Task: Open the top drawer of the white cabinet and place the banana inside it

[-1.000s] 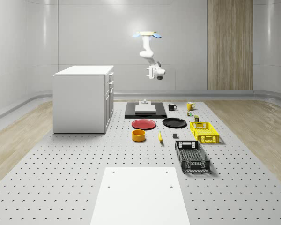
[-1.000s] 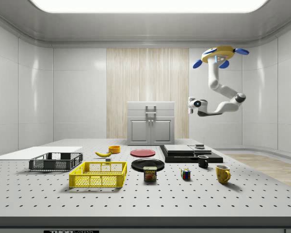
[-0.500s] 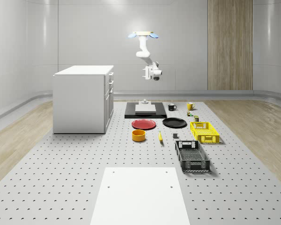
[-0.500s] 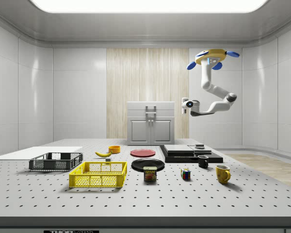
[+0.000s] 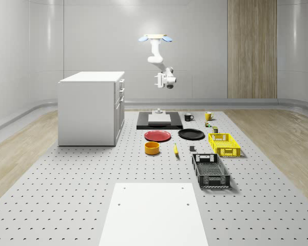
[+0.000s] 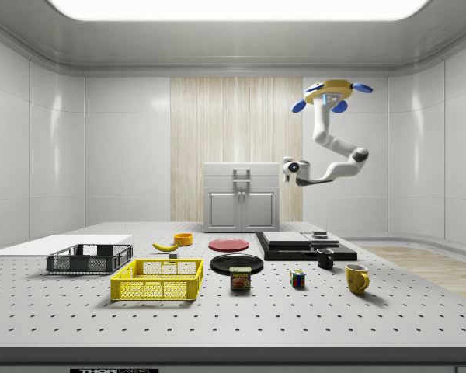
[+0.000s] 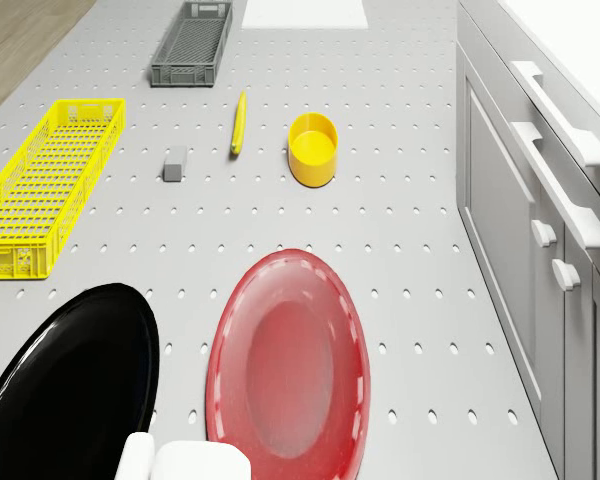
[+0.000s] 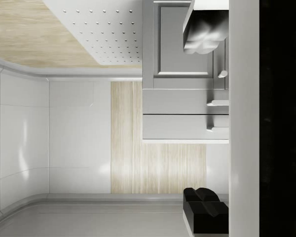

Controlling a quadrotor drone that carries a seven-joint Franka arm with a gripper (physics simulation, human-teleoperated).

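in the whole-scene view, the boxy white cabinet point(image 5: 91, 108) stands at the left of the perforated grey table point(image 5: 66, 189), its top drawer point(image 5: 121, 83) shut, handles facing the view's right. the drone with blue rotors point(image 5: 157, 38) hovers high beside that front, over the black slab point(image 5: 159, 121), and the arm hangs the white two-finger gripper point(image 5: 157, 80) level with the top drawer but well apart from it. its fingers point(image 8: 203, 30) look spread in the wrist view, holding nothing. further right, the slim yellow banana point(image 5: 175, 149) lies on the table just beside the round yellow bowl point(image 5: 152, 148), near the small grey block point(image 5: 192, 148). the risk from here, i judge: any sway in the hover could push the fingers past the thin handle, or onto the lower drawer.
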